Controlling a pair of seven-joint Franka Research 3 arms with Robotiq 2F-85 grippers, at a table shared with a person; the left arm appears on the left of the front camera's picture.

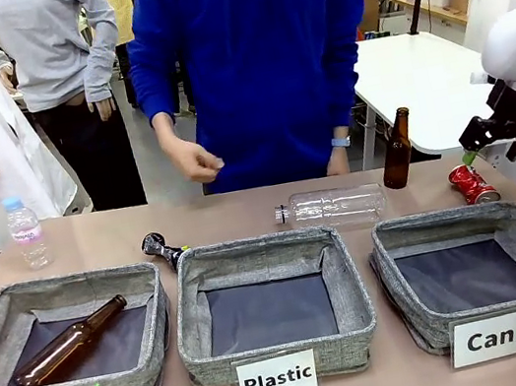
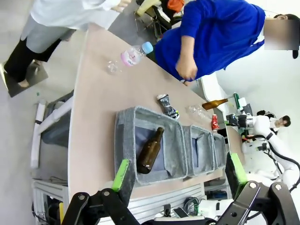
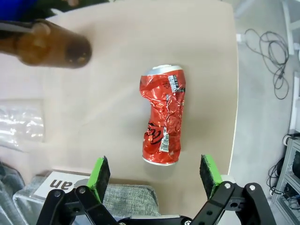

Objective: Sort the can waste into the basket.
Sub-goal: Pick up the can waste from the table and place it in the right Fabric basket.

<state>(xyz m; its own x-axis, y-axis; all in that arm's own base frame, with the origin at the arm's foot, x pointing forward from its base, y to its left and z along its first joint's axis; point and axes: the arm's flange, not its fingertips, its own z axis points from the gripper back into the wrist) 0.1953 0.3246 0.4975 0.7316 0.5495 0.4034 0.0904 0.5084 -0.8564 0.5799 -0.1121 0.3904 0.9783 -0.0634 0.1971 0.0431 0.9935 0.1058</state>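
Both open: left end effector [image 2: 178, 168], right end effector [image 3: 154, 171] over can [image 3: 162, 121]; basket [image 1: 473, 220] reads "Can".

Bottle basket [image 1: 55, 287], Plastic basket [image 1: 257, 245] and Can basket [image 1: 452, 217] abreast on the counter [image 1: 96, 237].
Glass bottle [image 1: 69, 342] in the first; crushed can [image 1: 472, 183] behind the last, beside an upright bottle [image 1: 396, 151].

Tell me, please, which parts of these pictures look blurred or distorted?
Right wrist view: the brown bottle close to the lens is out of focus and the clear bottle hazy, while the red can is sharp. Left wrist view: wide-angle, so the table runs tilted and stretched. Front view: sharp, evenly lit, soft shadows.
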